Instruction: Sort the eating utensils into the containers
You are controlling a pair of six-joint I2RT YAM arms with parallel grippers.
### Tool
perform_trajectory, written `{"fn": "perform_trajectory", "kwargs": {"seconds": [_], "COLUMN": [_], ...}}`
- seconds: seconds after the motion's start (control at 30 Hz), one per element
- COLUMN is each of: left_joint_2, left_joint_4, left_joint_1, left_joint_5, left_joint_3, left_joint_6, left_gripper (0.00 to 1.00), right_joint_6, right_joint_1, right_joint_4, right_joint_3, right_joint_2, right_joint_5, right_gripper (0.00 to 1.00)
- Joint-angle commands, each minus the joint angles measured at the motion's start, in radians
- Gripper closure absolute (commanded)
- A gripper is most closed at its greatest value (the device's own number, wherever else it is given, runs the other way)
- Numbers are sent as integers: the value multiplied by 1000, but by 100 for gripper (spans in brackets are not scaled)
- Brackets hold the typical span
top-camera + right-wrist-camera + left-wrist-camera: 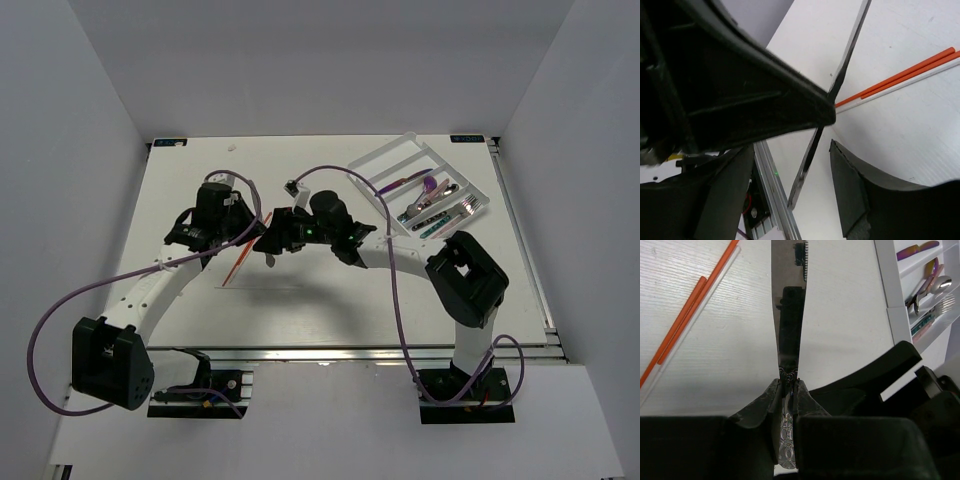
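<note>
I see the white table (330, 300) under both arms, and the white rectangular plastic cutlery tray (395, 152) well off to the right of my left claw (788, 385), behind the right claw (791, 162). Several purple-handled and silver utensils (440, 205) lie in its compartments. My left claw is clenched on the patterned handle of a silver metal table knife (780, 275), the blade reaching straight ahead from its fingertips. My right claw stands released, its fingers either side of that handle without touching. Thin orange sticks (690, 305) lie ahead-left of the left claw.
</note>
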Motion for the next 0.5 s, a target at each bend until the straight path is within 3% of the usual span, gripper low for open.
{"fn": "perform_trajectory", "kwargs": {"seconds": [0.0,0.07,0.17,0.2,0.23,0.27,0.3,0.37,0.4,0.47], "left_joint_2": [-27,-30,-39,-38,-38,-39,-39,-45,-47,-67], "left_joint_4": [52,52,47,42,41,38,30,-3,-60,-140], "left_joint_1": [-10,-8,-10,-8,-10,-10,-10,-10,-10,-10], "left_joint_5": [26,26,23,17,14,12,6,-55,-87,-253], "left_joint_3": [1,4,14,17,24,27,31,69,95,192], "left_joint_6": [-19,-23,-23,-19,-16,-13,-12,0,23,49], "left_gripper": [100,100,100,96,90,79,63,7,2,2], "right_joint_6": [-8,-6,0,2,2,2,3,0,12,54], "right_joint_1": [12,15,15,15,15,15,15,4,-22,-66], "right_joint_4": [-48,-55,-42,-36,-20,-14,-14,-28,-37,-80], "right_joint_3": [69,75,72,69,65,60,52,48,39,22], "right_joint_2": [34,42,50,48,45,40,30,19,7,-9], "right_joint_5": [52,67,69,69,72,76,85,122,133,173], "right_gripper": [34,36,55,76,90,100,100,100,100,100]}}
